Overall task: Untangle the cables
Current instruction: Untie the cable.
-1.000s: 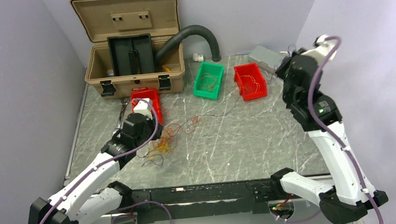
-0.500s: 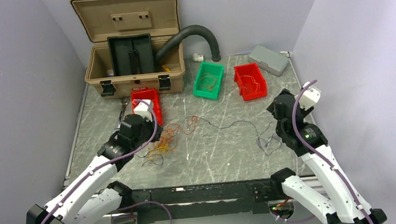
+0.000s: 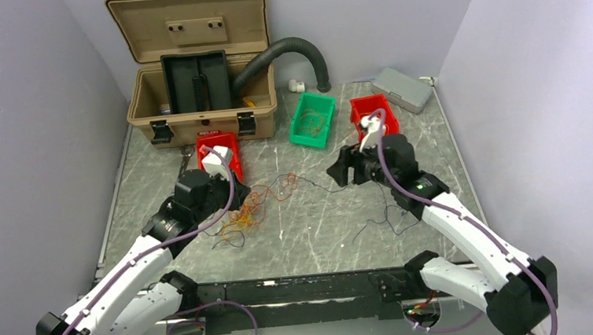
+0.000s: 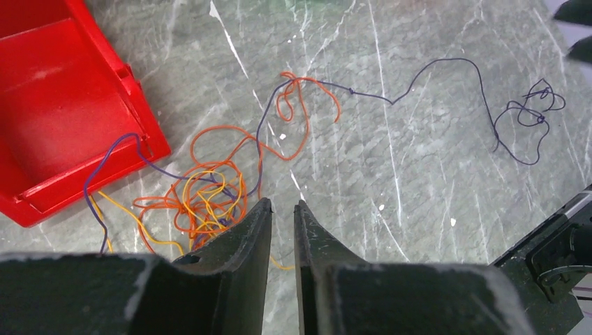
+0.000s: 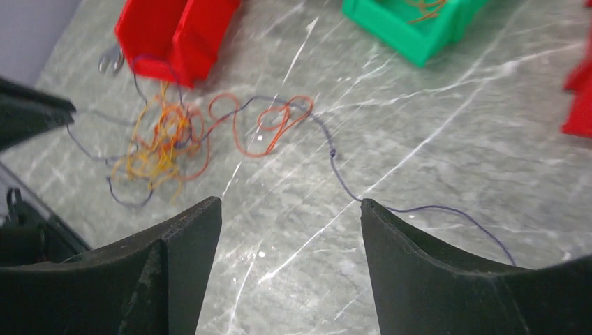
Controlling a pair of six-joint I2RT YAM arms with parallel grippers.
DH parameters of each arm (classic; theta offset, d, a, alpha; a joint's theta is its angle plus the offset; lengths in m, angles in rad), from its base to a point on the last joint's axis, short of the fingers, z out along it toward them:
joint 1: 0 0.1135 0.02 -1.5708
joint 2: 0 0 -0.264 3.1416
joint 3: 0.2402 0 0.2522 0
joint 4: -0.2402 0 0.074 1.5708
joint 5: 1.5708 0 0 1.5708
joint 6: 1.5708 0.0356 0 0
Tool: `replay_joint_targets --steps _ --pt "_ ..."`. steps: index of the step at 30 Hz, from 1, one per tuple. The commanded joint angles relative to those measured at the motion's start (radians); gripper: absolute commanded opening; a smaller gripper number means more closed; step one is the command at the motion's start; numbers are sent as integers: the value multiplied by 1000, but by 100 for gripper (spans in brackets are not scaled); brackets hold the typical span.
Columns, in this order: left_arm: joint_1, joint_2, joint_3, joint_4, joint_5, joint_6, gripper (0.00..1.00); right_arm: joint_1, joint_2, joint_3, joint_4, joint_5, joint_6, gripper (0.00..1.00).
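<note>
The cables (image 3: 241,212) lie as a knot of orange, yellow and dark strands (image 4: 202,202) on the marble table. An orange loop (image 4: 293,112) trails out of it, and one dark purple wire (image 4: 447,64) runs on to a small curl (image 4: 530,118). My left gripper (image 4: 283,206) hangs just right of the knot, jaws a narrow gap apart with nothing between them; a yellow strand crosses the table under that gap. My right gripper (image 5: 290,202) stands open wide above the dark wire (image 5: 335,160), its right fingertip (image 5: 366,206) over the strand, holding nothing. Seen from above, the right gripper (image 3: 341,168) faces the left gripper (image 3: 234,203).
A red bin (image 3: 221,145) sits just behind the knot. A green bin (image 3: 301,136) and another red bin (image 3: 388,110) hold more wires at the back. An open tan case (image 3: 199,64), a black hose (image 3: 293,48) and a grey box (image 3: 402,89) line the far edge.
My right arm came down from the back right and swung in to the middle, and its jaws opened. The dark wire came down slack on the table. The left arm barely moved.
</note>
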Motion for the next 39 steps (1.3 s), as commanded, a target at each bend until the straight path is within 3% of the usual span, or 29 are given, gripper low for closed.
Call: replay_joint_targets --steps 1,3,5,16,24,27,32,39 --pt "-4 -4 52 20 4 18 25 50 66 97 61 5 -74 79" --pt "-4 22 61 -2 -16 15 28 50 86 126 17 121 -38 91" --pt "-3 50 74 -24 -39 7 29 50 102 146 -25 180 -37 94" --pt "-4 188 120 -96 -129 -23 42 71 374 202 -139 68 -159 88" --pt "-2 241 98 -19 -120 -45 48 156 586 262 -145 150 -219 86" --pt "-2 270 104 5 -101 -40 48 157 632 285 -185 235 -164 83" --pt "-2 305 84 79 -37 -26 51 88 438 167 -225 483 57 97" --pt "-13 325 56 147 38 -16 57 -222 165 87 -613 625 449 99"
